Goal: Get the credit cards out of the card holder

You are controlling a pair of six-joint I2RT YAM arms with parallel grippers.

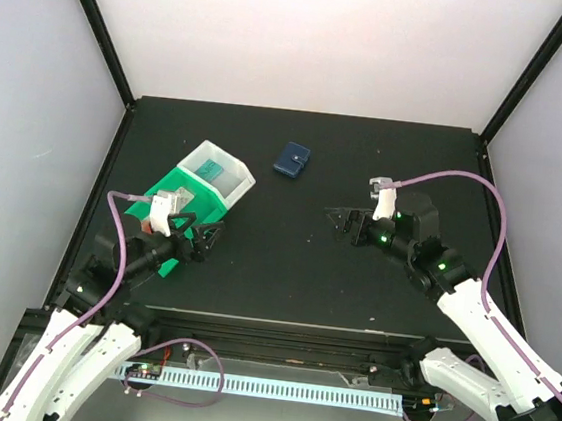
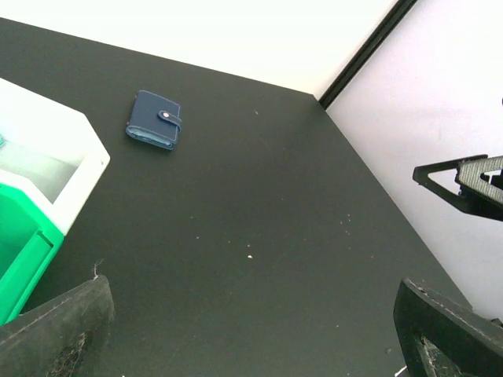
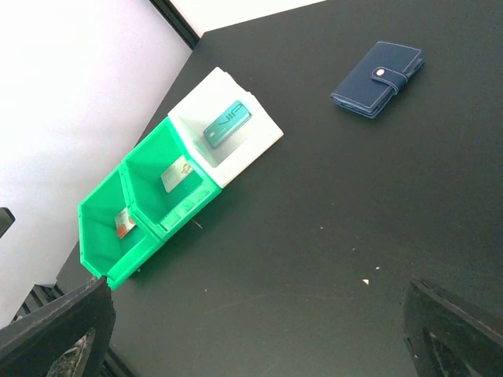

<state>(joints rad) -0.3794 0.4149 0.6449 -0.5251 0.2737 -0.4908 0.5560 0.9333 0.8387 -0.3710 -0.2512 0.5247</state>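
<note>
The card holder (image 1: 291,159) lies closed on the black worktop (image 1: 286,261), toward the far side and a little left of centre. Its snap tab (image 3: 391,72) is fastened across the front, so the inside is hidden. Nothing touches it.

To its left, and well apart from it, stands a row of plastic bins set at an angle. The white bin (image 3: 263,133) is at the far end and two green bins (image 3: 94,236) are nearer. A teal oblong thing (image 3: 227,124) lies in the white bin. Each green compartment holds a small flat item, too small to make out.

The left fingers (image 2: 63,326) are spread wide and released, with nothing between them. The left arm (image 1: 146,247) hangs over the near end of the green bins, and its camera looks across bare worktop toward the card holder at the far left of that view.

The right fingers (image 3: 452,326) are also spread wide and released, grasping nothing. They sit right of centre, nearer than the card holder and well apart from it. In the left wrist view they appear at the right edge, high above the worktop.
</note>
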